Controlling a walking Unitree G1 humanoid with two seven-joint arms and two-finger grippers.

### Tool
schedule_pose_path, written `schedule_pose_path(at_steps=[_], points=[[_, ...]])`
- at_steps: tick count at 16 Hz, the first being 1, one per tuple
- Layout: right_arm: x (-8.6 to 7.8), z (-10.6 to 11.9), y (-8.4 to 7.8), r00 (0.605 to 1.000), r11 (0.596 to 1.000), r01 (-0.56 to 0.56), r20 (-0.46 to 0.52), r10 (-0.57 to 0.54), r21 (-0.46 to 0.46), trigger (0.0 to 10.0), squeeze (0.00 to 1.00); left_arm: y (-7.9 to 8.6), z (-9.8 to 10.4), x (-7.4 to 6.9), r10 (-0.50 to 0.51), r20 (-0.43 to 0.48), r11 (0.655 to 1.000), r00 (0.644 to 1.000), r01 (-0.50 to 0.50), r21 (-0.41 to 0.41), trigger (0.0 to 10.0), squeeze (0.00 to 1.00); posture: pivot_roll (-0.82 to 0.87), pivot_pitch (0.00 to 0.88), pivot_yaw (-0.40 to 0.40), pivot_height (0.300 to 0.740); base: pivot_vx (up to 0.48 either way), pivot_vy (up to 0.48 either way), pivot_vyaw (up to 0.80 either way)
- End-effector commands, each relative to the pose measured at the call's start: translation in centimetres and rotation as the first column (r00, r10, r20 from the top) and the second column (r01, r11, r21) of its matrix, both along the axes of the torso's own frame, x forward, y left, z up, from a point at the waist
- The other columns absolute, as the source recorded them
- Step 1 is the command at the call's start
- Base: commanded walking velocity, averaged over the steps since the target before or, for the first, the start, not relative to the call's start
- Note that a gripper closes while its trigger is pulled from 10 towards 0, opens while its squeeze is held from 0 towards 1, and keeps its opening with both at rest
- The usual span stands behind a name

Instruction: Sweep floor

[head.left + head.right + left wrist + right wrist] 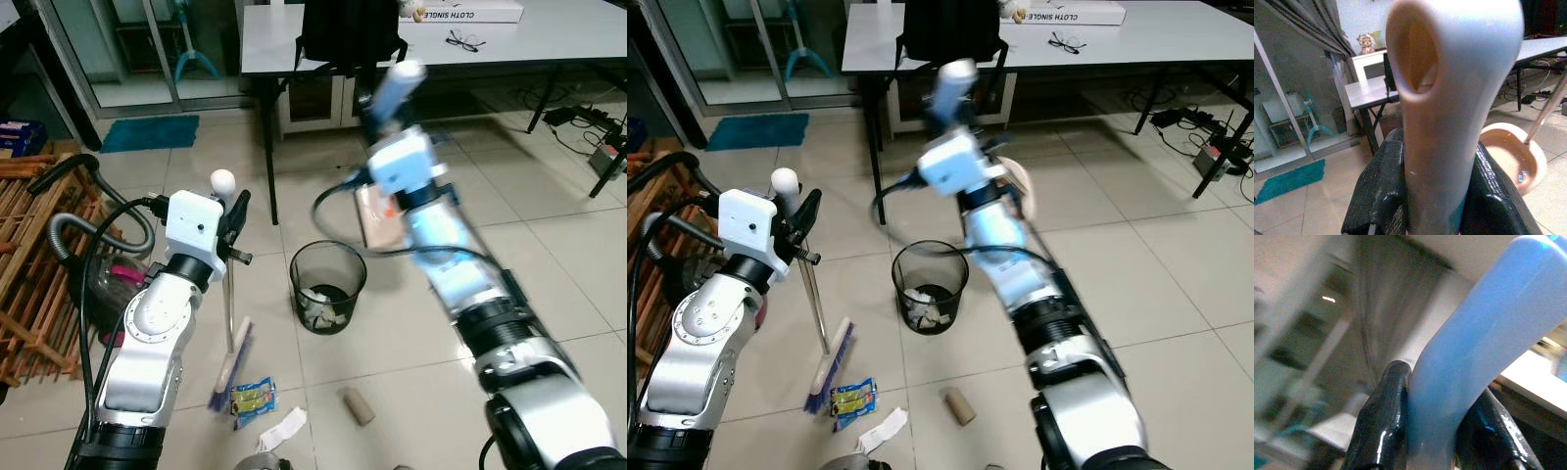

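- Left gripper (235,220): fingers pinching the cream-handled broom (231,362), bristles on the tiled floor (411,343).
- Right gripper (1430,426): fingers clamped on the blue-handled pink dustpan (1017,186).
- Black mesh wastebasket (327,286): between both arms.

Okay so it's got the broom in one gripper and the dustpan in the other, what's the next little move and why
Probably lower the dustpan toward the floor beside the litter. The left gripper holds the broom with its bristles already next to the snack wrapper and paper scrap, while the right gripper holds the dustpan raised off to the right of the bin.
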State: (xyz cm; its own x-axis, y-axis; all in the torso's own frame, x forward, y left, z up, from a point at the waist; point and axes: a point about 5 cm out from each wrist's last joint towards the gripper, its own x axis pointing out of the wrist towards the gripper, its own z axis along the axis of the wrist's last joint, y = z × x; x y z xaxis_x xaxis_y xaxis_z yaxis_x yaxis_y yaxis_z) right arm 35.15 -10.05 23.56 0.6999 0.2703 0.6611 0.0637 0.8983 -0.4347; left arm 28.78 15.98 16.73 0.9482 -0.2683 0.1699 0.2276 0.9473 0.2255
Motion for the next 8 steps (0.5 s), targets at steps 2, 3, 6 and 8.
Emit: schedule_pose_path(at_steps=[2,3,6,8], points=[[-0.1,2.4,-5.2,0.977,0.977,0.205,0.036,-0.208,0.060,10.0,0.00,0.2,0.1,-0.2,0.004,-0.004,1.000,1.000,-0.004,0.006,10.0,0.00,-0.01,0.024,0.031,0.740,0.000,0.000,0.00],[-0.1,2.1,-6.0,0.971,0.970,0.238,0.019,-0.239,0.052,10.0,0.00,0.1,0.0,-0.2,0.002,-0.007,1.000,1.000,-0.002,0.006,10.0,0.00,-0.01,0.024,0.031,0.740,0.000,0.000,0.00],[-1.3,-1.2,-9.8,0.927,0.931,0.360,-0.135,-0.350,0.056,10.0,0.00,-0.3,-0.7,-0.4,-0.015,-0.028,1.000,0.999,0.016,0.022,10.0,0.00,-0.02,0.038,0.035,0.740,0.000,0.000,0.00],[-2.5,-4.6,-11.2,0.867,0.890,0.428,-0.350,-0.356,0.155,10.0,0.00,-0.3,-0.9,-0.7,-0.022,-0.037,0.998,0.999,0.024,0.050,10.0,0.00,-0.02,0.048,0.031,0.740,0.000,0.000,0.00]])
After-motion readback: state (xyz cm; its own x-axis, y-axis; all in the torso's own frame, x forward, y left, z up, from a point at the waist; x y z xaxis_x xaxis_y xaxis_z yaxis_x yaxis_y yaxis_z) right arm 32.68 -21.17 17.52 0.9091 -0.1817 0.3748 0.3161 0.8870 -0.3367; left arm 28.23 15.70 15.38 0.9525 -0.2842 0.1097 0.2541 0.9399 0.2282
